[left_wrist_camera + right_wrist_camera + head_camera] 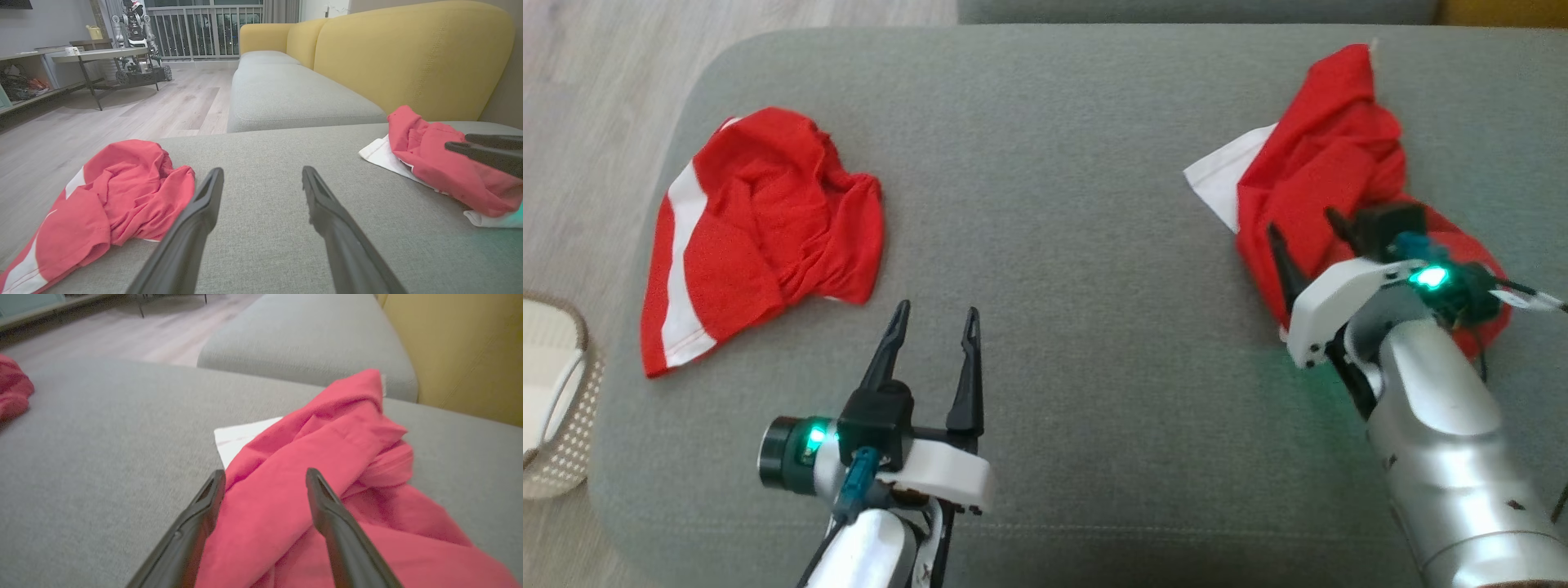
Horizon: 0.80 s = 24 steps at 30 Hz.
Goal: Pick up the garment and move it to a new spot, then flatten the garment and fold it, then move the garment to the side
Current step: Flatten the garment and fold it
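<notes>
A crumpled red garment (1327,163) with a white part lies at the right of the grey cushion (1045,163). My right gripper (1303,224) stands open over its near end, fingers apart just above the red cloth with nothing pinched between them. In the right wrist view the garment (318,457) bunches up between and beyond the right gripper (265,475). My left gripper (937,312) is open and empty over bare cushion at the front middle. From the left wrist, the left gripper (262,171) points at bare fabric, with the garment (433,163) to its right.
A second red garment (760,229) with white stripes lies rumpled at the cushion's left end. A woven basket (556,392) stands on the floor beyond the left edge. A yellow sofa back (408,57) rises behind the seat, and a table (102,55) stands across the wooden floor.
</notes>
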Available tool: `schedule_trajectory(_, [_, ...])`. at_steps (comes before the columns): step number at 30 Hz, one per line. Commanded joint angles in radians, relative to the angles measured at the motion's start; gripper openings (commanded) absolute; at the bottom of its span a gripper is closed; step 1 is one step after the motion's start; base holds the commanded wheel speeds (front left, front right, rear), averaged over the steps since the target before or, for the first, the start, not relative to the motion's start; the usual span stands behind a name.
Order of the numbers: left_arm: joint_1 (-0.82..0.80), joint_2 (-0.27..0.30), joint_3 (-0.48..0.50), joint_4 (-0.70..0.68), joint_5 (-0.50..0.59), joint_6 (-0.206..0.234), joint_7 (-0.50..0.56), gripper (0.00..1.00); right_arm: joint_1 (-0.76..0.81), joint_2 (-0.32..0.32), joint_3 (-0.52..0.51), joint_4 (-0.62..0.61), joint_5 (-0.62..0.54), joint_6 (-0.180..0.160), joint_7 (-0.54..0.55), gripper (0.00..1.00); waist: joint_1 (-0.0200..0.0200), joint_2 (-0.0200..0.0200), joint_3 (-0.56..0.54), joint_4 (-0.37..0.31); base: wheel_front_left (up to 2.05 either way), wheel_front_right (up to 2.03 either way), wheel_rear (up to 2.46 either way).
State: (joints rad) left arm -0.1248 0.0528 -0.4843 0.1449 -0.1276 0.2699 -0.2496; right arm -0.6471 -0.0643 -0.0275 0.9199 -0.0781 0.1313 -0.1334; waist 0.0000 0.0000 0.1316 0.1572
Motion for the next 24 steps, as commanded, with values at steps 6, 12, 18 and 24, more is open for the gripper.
schedule_trajectory(6, [-0.026,-0.003,0.047,-0.036,0.0,0.006,-0.012,1.0,0.033,0.014,-0.043,-0.179,0.074,-0.001,-0.043,1.0,0.0,0.0,-0.027,-0.061,0.0,0.0,0.0])
schedule_trajectory(12, [-0.031,-0.003,0.027,-0.055,-0.007,0.01,-0.012,1.0,0.167,0.014,-0.101,-0.413,0.19,-0.001,-0.002,1.0,0.0,0.0,-0.034,-0.107,0.0,0.0,0.0])
schedule_trajectory(18, [-0.059,-0.003,0.0,-0.056,-0.001,0.007,-0.012,1.0,0.219,0.014,-0.103,-0.549,0.309,-0.001,0.091,1.0,0.0,0.0,0.01,-0.116,0.0,0.0,0.0])
schedule_trajectory(24, [-0.089,-0.003,-0.019,-0.045,0.003,0.0,-0.012,1.0,0.127,0.014,-0.137,-0.465,0.478,-0.001,0.174,1.0,0.0,0.0,0.055,-0.083,0.0,0.0,0.0])
